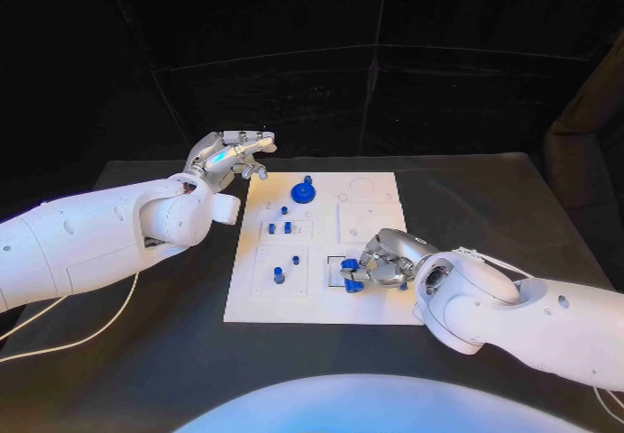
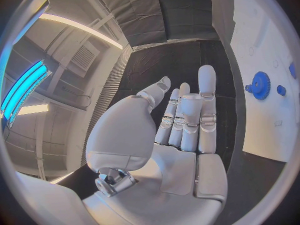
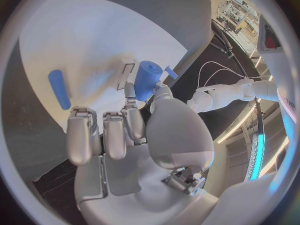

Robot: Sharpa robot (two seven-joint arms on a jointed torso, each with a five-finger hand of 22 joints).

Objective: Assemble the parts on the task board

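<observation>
The white task board [image 1: 325, 298] is seen lying in the middle of the black surface [image 1: 494, 198]; the right hand [image 1: 377, 260] is held low over the board's near right part, and a blue cylindrical part [image 1: 351, 284] is pinched between its thumb and a finger, the remaining fingers being curled beside it; in the right wrist view the same blue cylindrical part [image 3: 147, 80] is seen gripped at the fingertips above the board [image 3: 94, 45], with an elongated blue piece [image 3: 59, 89] lying flat on the board some way off; whether the held part touches the board cannot be told. The left hand [image 1: 232, 155] is held above the surface just beyond the board's far left corner; nothing is held in it, and its fingers [image 2: 206, 100] are shown extended and side by side in the left wrist view. A blue gear [image 1: 303, 191] is found on the far part of the board, near the left hand but apart from it; it is also seen in the left wrist view as a toothed blue gear [image 2: 259, 85] on the white board [image 2: 269, 115]. Several small blue pegs [image 1: 279, 273] are seen standing on the board's left half, between the gear and the near edge.
</observation>
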